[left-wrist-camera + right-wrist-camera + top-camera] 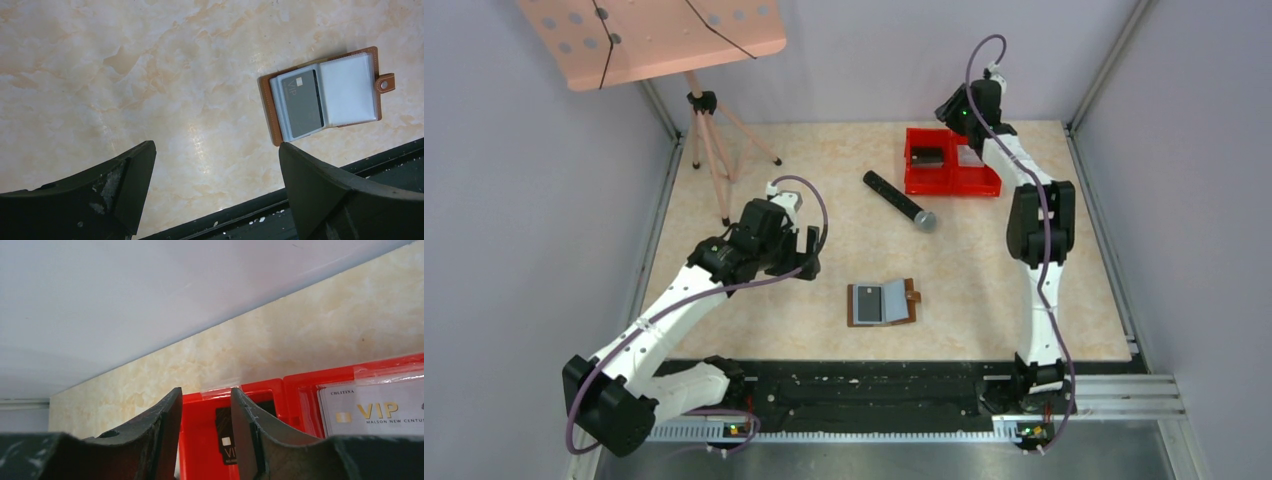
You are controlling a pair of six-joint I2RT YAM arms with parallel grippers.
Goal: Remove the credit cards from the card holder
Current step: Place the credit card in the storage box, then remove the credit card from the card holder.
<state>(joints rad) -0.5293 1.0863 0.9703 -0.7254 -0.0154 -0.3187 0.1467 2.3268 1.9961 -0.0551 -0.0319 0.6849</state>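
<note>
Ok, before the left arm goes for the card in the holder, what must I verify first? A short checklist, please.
1. Card holder lies open, pockets facing up: ok.
2. A card to take: a grey card sits in the pocket away from the tab: ok.
3. Left end effector open and empty: ok.
4. Left end effector lined up over the grey card: not ok. In its wrist view the holder lies off to one side.
5. Right end effector clear of the holder, up at the red bins: ok.
6. More cards beneath the grey one: cannot tell.
</note>
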